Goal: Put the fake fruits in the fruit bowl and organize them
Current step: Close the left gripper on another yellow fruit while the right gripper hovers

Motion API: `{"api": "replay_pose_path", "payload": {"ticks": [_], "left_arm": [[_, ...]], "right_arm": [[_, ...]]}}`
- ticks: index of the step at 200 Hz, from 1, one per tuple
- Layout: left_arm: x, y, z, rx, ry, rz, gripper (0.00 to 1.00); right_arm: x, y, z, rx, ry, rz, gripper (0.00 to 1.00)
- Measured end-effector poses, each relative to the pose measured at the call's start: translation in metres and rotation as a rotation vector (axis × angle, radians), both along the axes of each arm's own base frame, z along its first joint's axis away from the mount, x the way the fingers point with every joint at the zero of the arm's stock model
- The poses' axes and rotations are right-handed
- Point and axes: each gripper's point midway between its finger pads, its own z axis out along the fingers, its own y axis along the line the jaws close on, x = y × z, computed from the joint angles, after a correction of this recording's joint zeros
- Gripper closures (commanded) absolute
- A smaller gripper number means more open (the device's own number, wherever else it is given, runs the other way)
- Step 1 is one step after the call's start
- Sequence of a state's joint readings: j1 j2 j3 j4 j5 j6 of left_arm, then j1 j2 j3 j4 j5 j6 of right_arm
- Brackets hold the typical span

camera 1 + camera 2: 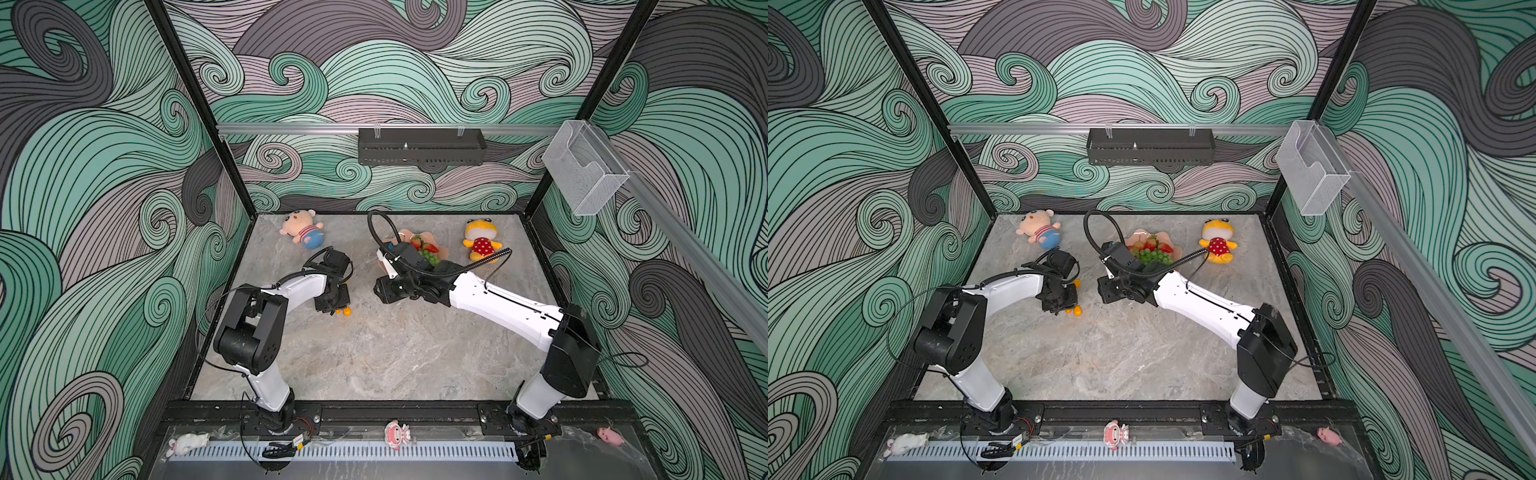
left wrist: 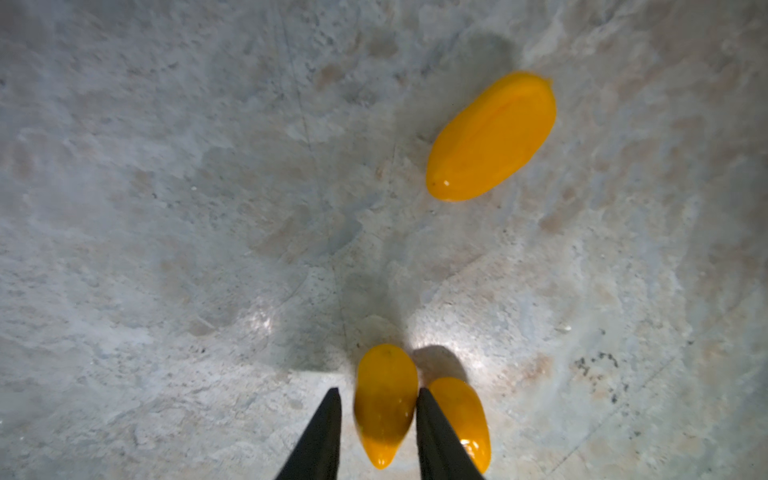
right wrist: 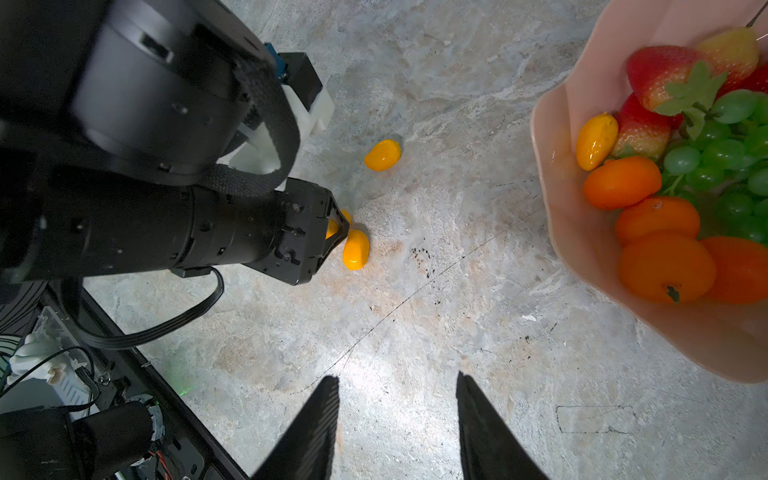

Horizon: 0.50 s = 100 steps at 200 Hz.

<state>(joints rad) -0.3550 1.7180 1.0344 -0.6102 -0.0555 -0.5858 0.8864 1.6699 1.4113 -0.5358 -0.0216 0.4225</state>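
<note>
Top views high, sharing tabletop [image 1: 374, 353], wrist views close, downward

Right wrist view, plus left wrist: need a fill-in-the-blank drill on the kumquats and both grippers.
Outside the glossy salmon-pink scalloped fruit bowl there are ___ small yellow-orange oval plastic kumquats. Inside it, ___ kumquat shows. One kumquat lies ___ the left gripper's fingers. The right gripper stands ___ and empty.
Missing words: three; one; between; open.
</note>
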Motion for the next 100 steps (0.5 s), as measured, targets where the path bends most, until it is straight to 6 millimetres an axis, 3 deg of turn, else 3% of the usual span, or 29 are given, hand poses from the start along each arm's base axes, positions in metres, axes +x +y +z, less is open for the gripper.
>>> {"api": "replay_pose_path", "payload": {"ticks": [100], "left_arm": [[0.0013, -0.0017, -0.0039, -0.003, 0.013, -0.003, 0.69]], "right_arm": [[-0.0016, -0.0022, 0.0008, 0.001, -0.001, 0.0, 0.54]]}}
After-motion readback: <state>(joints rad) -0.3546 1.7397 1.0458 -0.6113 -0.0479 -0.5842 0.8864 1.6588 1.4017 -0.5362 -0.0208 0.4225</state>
